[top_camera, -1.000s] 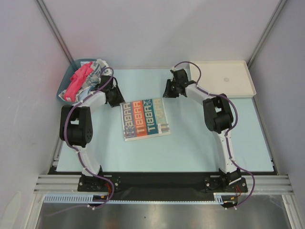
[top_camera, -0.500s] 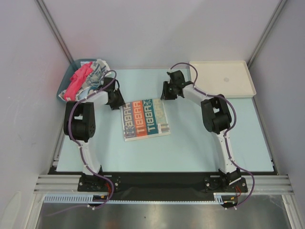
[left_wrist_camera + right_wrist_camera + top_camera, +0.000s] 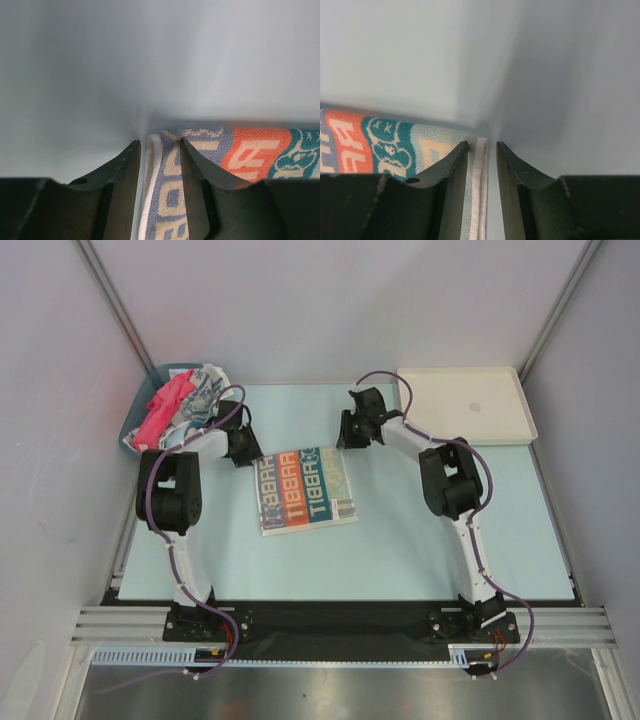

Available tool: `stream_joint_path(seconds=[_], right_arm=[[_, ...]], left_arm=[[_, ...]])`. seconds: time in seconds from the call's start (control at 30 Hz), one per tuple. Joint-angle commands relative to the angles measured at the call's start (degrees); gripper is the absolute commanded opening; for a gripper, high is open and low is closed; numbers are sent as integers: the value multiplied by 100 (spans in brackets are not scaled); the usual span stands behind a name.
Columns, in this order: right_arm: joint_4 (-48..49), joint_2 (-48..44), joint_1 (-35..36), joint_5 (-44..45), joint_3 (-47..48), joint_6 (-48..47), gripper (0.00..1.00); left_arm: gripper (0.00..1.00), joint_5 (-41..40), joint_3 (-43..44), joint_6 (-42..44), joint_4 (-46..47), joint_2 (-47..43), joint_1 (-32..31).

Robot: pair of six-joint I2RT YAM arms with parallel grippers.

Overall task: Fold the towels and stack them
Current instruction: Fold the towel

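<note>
The teal, white and orange lettered towel (image 3: 305, 490) lies flat in the middle of the table. My left gripper (image 3: 256, 456) is low at its far left corner. In the left wrist view (image 3: 160, 146) the jaws are open a little and straddle the towel's white edge (image 3: 152, 165). My right gripper (image 3: 345, 440) is low at the far right corner. In the right wrist view (image 3: 481, 146) its jaws are narrowly open around the white edge (image 3: 480, 165). A red-pink towel (image 3: 163, 407) and a blue-and-white patterned towel (image 3: 205, 390) lie crumpled in the bin.
The teal bin (image 3: 168, 368) stands at the far left corner of the table. A white tray (image 3: 470, 405) stands at the far right. Grey walls close in the back and sides.
My left gripper has come down onto the towel's far left corner. My right gripper has moved left onto the far right corner. The towel has not moved.
</note>
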Motion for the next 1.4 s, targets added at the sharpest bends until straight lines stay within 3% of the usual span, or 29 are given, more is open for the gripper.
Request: stream_joint_path(seconds=[0.0, 0.23, 0.6, 0.77, 1.1, 1.37], right_arm=[[-14, 181, 76, 110, 287, -102, 36], [-40, 260, 138, 136, 357, -94, 33], [13, 190, 67, 162, 436, -129, 5], [144, -47, 23, 224, 340, -111, 1], [803, -934, 15, 329, -372, -23, 0], [1067, -1532, 138, 382, -1206, 64, 0]], left_arm=[[43, -60, -3, 50, 104, 185, 51], [34, -24, -21, 59, 122, 168, 33], [11, 107, -12, 129, 315, 1, 33], [1, 221, -118, 190, 657, -341, 33], [0, 397, -609, 199, 1369, -1272, 33], [0, 433, -1813, 6, 2354, -1976, -2]])
